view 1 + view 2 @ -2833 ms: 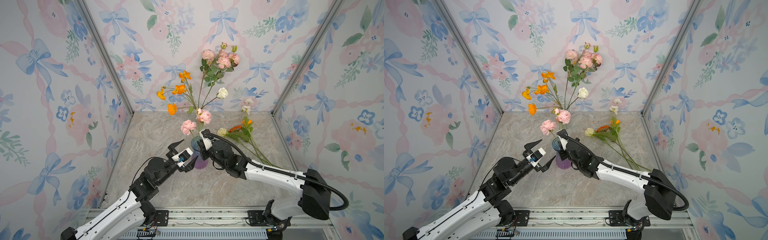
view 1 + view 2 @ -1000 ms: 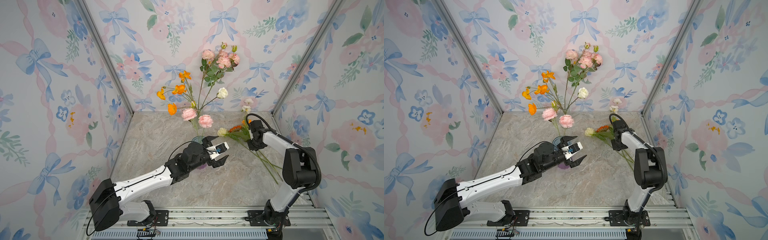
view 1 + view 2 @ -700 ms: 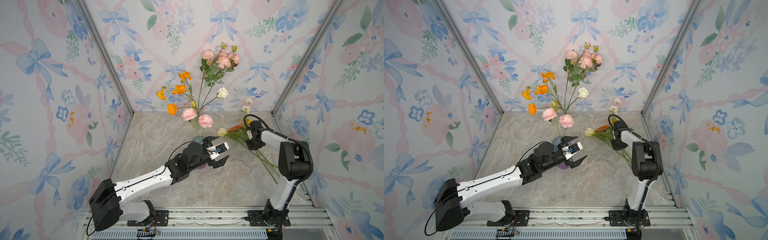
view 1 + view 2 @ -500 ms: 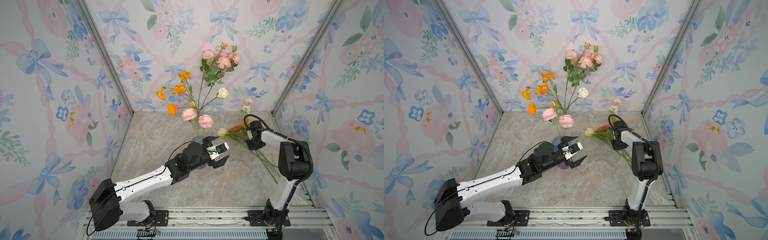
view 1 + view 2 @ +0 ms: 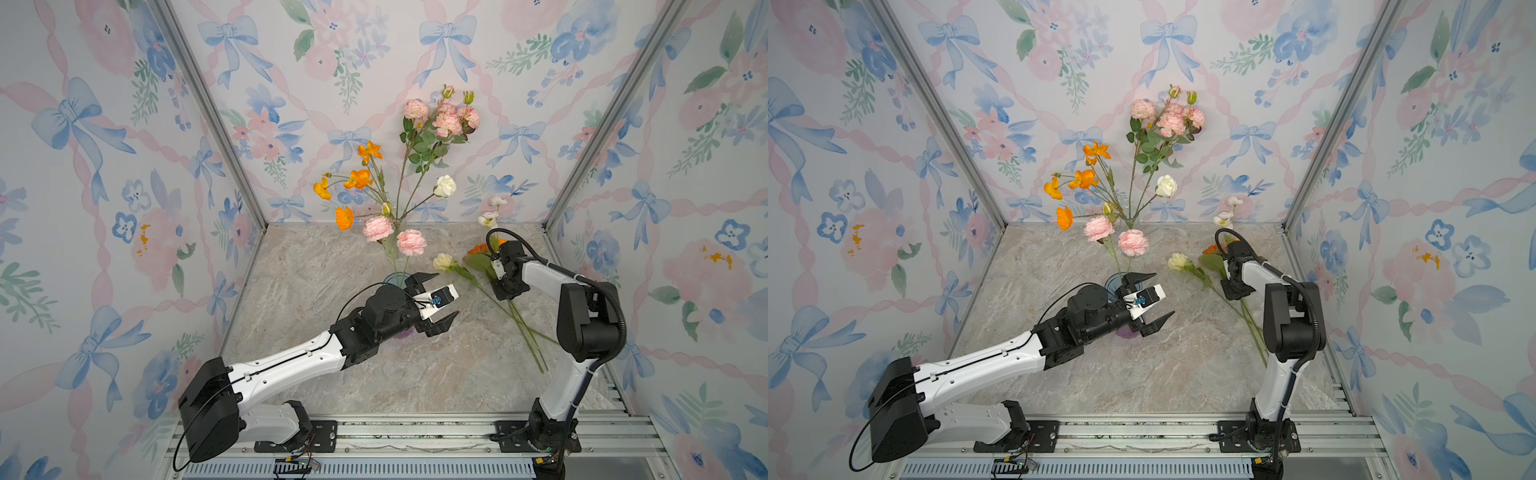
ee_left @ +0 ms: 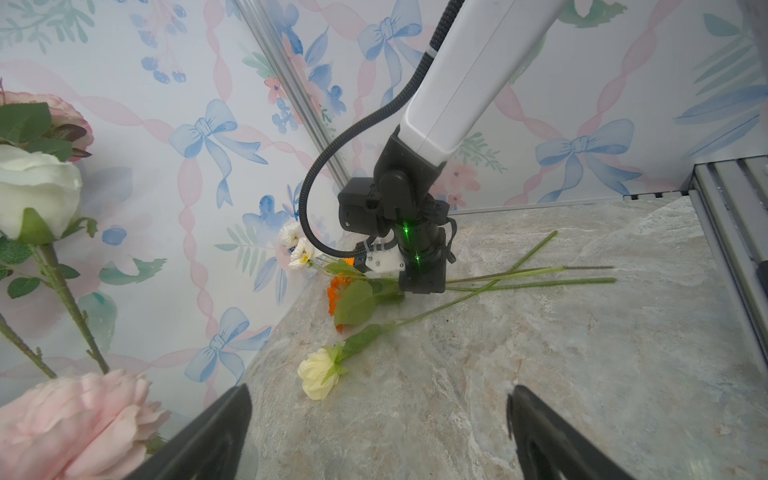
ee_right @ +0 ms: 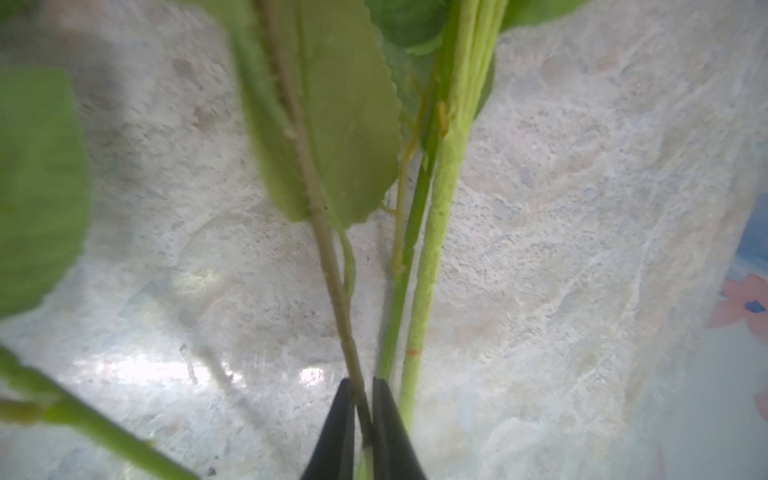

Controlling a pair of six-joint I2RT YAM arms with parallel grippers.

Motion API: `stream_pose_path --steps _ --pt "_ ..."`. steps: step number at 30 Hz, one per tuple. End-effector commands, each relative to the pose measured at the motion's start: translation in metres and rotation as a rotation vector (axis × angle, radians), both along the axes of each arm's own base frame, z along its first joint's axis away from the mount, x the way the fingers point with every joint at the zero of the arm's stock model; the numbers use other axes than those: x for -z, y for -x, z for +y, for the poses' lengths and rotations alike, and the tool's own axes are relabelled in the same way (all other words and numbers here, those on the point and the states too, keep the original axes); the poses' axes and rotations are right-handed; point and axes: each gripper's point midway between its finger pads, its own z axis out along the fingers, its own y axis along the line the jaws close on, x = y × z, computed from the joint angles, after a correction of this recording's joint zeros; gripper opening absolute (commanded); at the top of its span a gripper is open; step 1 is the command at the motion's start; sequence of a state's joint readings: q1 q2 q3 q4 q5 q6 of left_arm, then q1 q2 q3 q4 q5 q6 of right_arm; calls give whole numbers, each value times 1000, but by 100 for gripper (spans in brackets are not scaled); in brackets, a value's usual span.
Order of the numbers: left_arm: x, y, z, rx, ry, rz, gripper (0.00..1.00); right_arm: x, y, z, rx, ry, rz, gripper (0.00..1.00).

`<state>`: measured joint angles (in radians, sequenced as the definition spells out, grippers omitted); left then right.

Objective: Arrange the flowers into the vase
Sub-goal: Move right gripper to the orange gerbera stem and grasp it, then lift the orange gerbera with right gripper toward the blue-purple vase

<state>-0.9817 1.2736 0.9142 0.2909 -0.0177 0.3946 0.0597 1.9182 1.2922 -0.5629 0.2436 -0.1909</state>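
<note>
The vase (image 5: 392, 277), with a bluish rim and a purple base, stands mid-table, half hidden behind my left arm. It holds pink, orange and white flowers (image 5: 409, 242). More flowers lie on the table to its right: a cream rose (image 5: 443, 261), an orange bloom (image 5: 478, 248) and small white blooms (image 5: 488, 217). Their stems (image 5: 524, 328) run toward the front. My right gripper (image 7: 362, 384) points down onto these stems, closing on one thin green stem (image 7: 332, 270). My left gripper (image 5: 446, 294) hovers wide open beside the vase, holding nothing, and faces the cream rose (image 6: 319, 374).
Floral-papered walls close in the marble table (image 5: 415, 374) on the left, back and right. A metal rail (image 5: 374, 432) carrying both arm bases runs along the front edge. The right arm's elbow (image 5: 586, 320) stands over the stem ends.
Over the last second my right gripper's jaws have been closing on a stem among the loose flowers. The left arm has not moved. Before that, the right arm left the vase.
</note>
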Motion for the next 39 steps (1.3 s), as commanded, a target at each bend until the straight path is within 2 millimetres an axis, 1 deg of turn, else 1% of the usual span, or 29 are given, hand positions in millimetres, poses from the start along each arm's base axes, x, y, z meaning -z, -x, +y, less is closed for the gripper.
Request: stream_pose_path --steps 1,3,7,13,16,19,23,26,27,32,35,39 --pt "6 1 -3 13 10 19 98 -4 -8 4 -19 -32 -22 22" --pt "5 1 -3 13 10 19 98 -6 -8 7 -32 -41 -29 19" --pt "5 0 -3 12 12 21 98 -11 -9 12 -57 -56 -53 9" --pt "3 1 -3 14 18 21 98 -26 -9 24 -103 -69 -104 6" --pt "1 1 -2 14 22 18 98 -35 -8 35 -136 -73 -123 0" --pt "-2 2 -1 13 28 13 98 -43 -6 43 -155 -74 -139 0" --pt "-5 2 1 7 32 6 98 -59 -3 57 -169 -121 -175 0" --pt "-6 2 2 3 31 1 98 -78 1 66 -154 -183 -226 0" --pt "-7 2 3 1 30 -2 98 -87 3 68 -137 -209 -253 0" --pt "-23 5 12 -8 49 -37 98 -131 14 82 -53 -380 -403 0" --pt "-34 6 21 -31 49 -75 98 -163 22 94 -18 -503 -523 0" --pt "-52 11 41 -64 28 -144 98 -202 37 101 18 -586 -648 0"
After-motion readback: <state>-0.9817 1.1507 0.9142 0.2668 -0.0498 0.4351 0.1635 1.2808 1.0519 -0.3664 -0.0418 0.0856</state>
